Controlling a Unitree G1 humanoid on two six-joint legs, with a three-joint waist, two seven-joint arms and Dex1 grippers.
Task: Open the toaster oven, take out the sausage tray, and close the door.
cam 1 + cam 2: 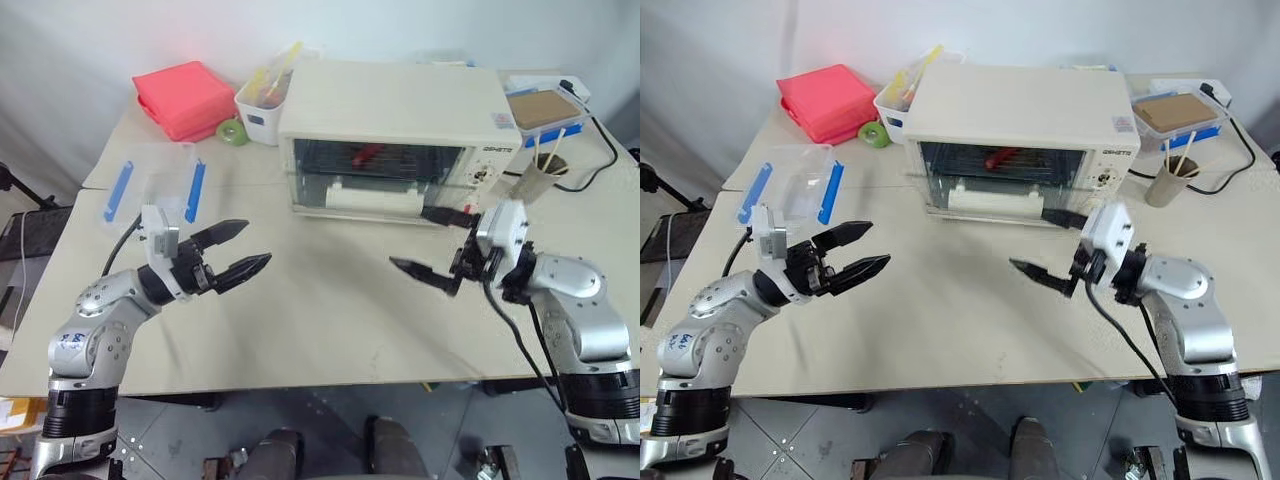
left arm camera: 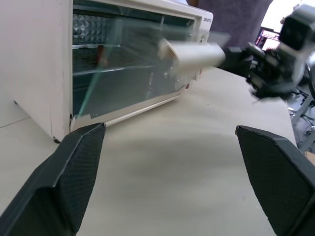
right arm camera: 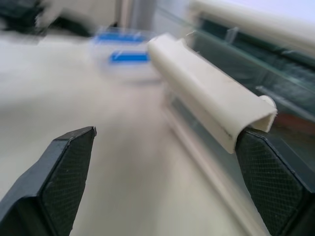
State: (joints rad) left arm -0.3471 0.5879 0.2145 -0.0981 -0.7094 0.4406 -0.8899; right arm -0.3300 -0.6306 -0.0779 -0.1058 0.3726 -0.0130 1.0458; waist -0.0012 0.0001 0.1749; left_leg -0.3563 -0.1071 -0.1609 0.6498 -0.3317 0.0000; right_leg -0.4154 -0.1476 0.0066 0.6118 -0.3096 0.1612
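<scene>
The toaster oven stands at the far middle of the counter, and its door seems to hang partly open, the cream handle tipped out toward the near side. The right tool is spread wide just beside the handle's right end, one finger behind the bar and one out over the counter; the left tool, also wide and empty, hovers well apart to the near left. To finish the opening cleanly, the right tool probably needs to hook over the bar and draw it down and toward the near edge along the hinge's arc, not straight back, so the light oven does not slide. Inside, on the upper rack, the sausage tray shows dimly through the glass with a red sausage on it. A clear box with blue clips lies at the left, its contents unclear; a white bin at the far left holds coloured items, and a cup at the right holds sticks.
</scene>
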